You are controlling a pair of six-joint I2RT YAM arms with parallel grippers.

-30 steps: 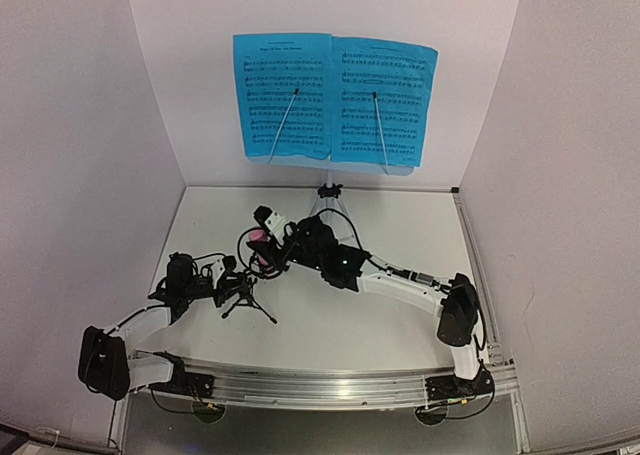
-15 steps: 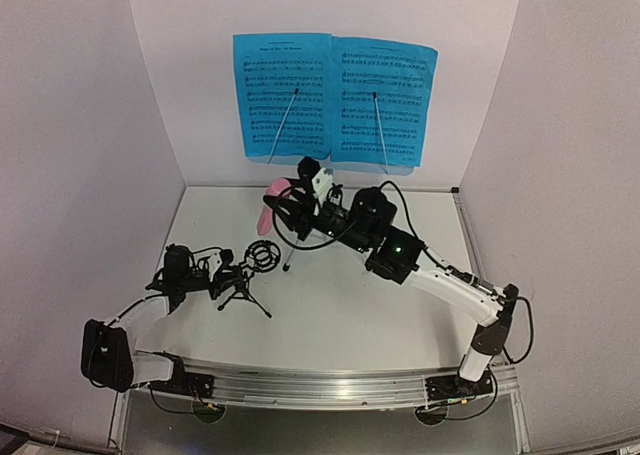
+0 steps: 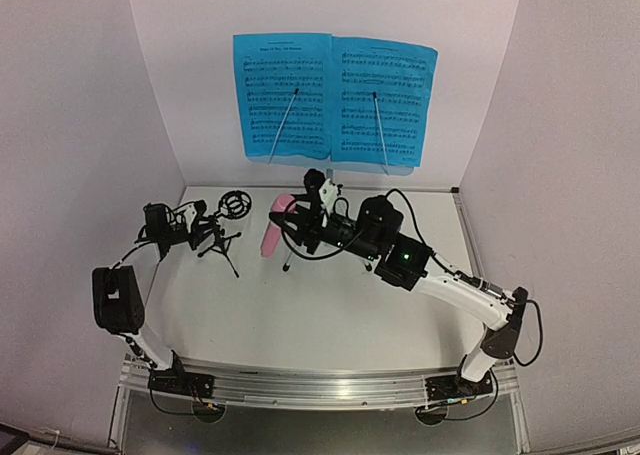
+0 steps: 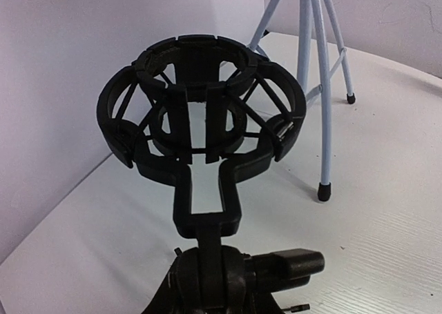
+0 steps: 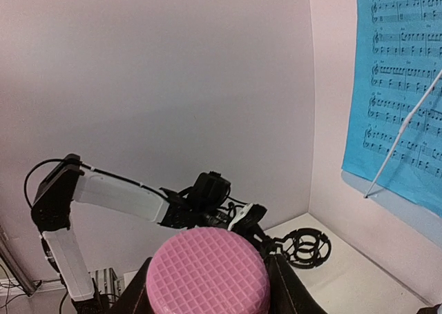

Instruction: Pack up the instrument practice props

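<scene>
My left gripper (image 3: 193,225) is shut on the stem of the small black tripod mic stand (image 3: 218,237) at the back left, tilted with its legs off the table. Its ring holder (image 3: 235,204) is empty and fills the left wrist view (image 4: 200,100). My right gripper (image 3: 293,227) is shut on the pink toy microphone (image 3: 271,225), held above the table behind centre. Its waffled head (image 5: 207,276) sits between my fingers (image 5: 288,291). Two blue sheet-music pages (image 3: 283,95) (image 3: 385,100) hang on the pale music stand, whose silver tripod (image 3: 327,190) is partly hidden by my right arm.
White walls close the table on the left, back and right. The music stand's silver legs (image 4: 323,121) stand just right of the ring holder. My left arm (image 5: 117,197) shows in the right wrist view along the left wall. The arm bases sit on a metal rail (image 3: 320,383) at the near edge.
The right gripper lifted the pink microphone out of the ring holder and carried it back. The left gripper has carried the mic stand from near centre to the back left.
</scene>
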